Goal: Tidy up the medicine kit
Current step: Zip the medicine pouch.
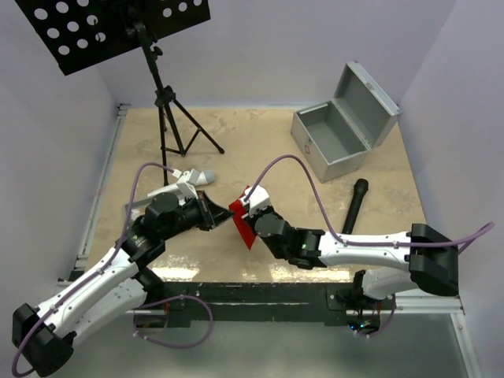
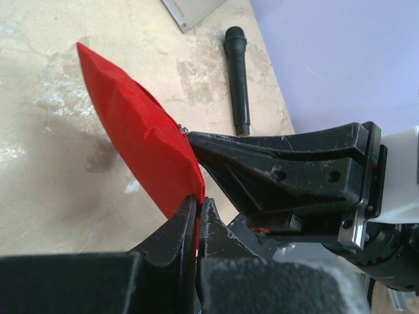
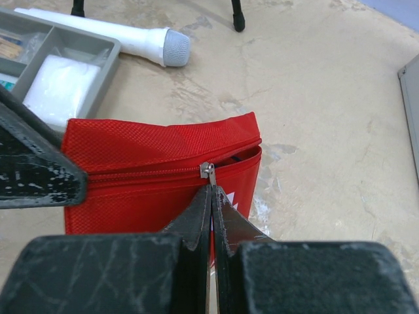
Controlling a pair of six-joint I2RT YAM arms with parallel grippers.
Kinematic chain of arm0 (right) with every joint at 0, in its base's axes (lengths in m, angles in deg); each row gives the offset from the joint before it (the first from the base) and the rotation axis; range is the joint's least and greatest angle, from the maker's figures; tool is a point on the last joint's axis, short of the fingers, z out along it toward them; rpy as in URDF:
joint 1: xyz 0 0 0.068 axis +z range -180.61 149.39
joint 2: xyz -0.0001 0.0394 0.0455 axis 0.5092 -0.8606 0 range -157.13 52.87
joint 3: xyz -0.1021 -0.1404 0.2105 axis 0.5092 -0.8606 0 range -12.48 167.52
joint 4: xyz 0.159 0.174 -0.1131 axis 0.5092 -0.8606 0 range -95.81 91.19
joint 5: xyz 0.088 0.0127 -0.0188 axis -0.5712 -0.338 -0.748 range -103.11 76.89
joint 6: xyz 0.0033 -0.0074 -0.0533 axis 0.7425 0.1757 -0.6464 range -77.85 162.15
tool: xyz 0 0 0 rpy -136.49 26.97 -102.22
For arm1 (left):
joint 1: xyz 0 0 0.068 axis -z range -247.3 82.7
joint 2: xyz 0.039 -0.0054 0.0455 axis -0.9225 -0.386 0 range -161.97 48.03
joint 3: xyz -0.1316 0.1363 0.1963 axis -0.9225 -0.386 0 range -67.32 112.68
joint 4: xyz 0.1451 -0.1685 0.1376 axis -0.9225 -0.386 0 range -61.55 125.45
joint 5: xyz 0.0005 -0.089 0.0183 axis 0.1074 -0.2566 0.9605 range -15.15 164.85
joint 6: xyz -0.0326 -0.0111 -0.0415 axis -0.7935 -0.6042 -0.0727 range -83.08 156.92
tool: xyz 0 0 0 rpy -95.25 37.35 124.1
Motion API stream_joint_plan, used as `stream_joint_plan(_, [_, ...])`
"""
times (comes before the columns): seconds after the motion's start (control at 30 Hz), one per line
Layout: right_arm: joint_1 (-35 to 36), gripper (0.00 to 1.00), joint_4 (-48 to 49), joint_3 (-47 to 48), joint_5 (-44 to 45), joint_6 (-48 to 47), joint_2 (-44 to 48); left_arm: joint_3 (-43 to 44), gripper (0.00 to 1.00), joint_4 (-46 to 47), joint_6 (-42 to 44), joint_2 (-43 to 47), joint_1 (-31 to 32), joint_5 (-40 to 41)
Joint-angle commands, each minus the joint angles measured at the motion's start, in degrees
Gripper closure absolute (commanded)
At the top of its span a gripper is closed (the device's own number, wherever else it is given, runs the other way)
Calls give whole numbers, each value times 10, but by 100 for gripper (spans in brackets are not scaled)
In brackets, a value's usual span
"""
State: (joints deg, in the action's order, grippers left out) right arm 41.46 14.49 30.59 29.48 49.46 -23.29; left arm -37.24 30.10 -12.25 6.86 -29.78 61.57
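The red pouch (image 1: 241,223) is held upright between both grippers at the table's front middle. My left gripper (image 2: 196,204) is shut on the pouch's corner edge (image 2: 147,140). My right gripper (image 3: 211,190) is shut on the metal zipper pull (image 3: 207,171) of the pouch (image 3: 157,176); the zip is mostly closed, open a little at its right end. The silver-grey metal case (image 1: 335,134) stands open at the back right. The grey divided tray (image 3: 49,62) holding white supplies lies to the left of the pouch, partly hidden under the left arm in the top view.
A white microphone (image 3: 124,40) lies by the tray. A black microphone (image 1: 356,203) lies right of centre, also in the left wrist view (image 2: 237,75). A black tripod stand (image 1: 169,118) with a perforated plate stands at the back left.
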Motion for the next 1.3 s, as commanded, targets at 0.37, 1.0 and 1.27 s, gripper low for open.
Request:
stream_joint_plan(0.37, [-28, 100, -19, 18, 56, 22, -11, 47, 100, -144, 64, 71, -3, 74])
stream_joint_plan(1.0, [-45, 100, -43, 24, 60, 38, -6, 68, 100, -260, 68, 143, -2, 163])
stream_joint_plan(1.27, [-53, 100, -52, 23, 63, 46, -2, 75, 100, -298, 57, 166, -3, 200])
